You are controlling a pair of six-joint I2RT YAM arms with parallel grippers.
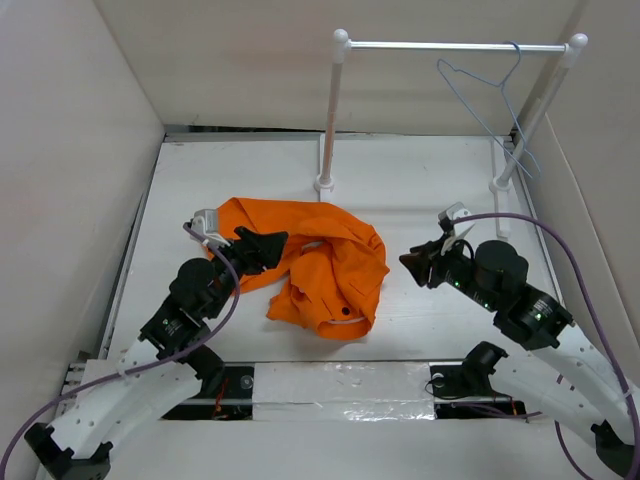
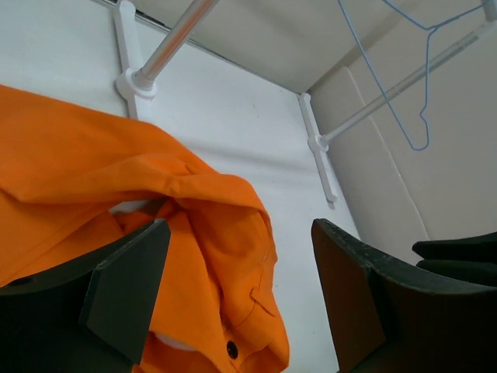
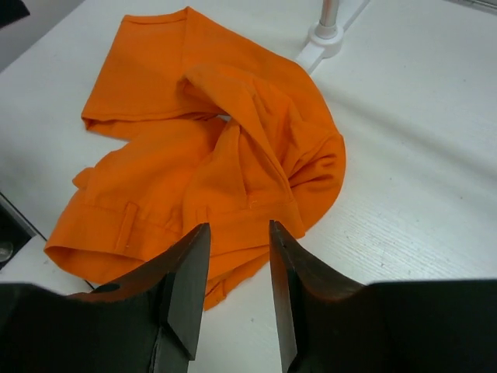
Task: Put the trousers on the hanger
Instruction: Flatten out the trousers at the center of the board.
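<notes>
The orange trousers [image 1: 325,265] lie crumpled on the white table, mid-left. My left gripper [image 1: 262,250] is open over their left part. In the left wrist view its jaws [image 2: 241,264] stand wide apart with cloth [image 2: 202,233] and the dark waist button [image 2: 231,350] between and below them, nothing gripped. My right gripper [image 1: 418,265] is open and empty, just right of the trousers. In the right wrist view [image 3: 239,233] it points at the trousers [image 3: 233,148] and their waistband. The thin blue-grey hanger [image 1: 490,95] hangs on the rack rod at the back right, also in the left wrist view [image 2: 396,85].
A white rack with a rod [image 1: 450,45] on two posts [image 1: 330,110] stands at the back; its post base shows in the right wrist view [image 3: 326,35]. Walls close in the table on the left, back and right. Silver tape [image 1: 340,385] runs along the near edge.
</notes>
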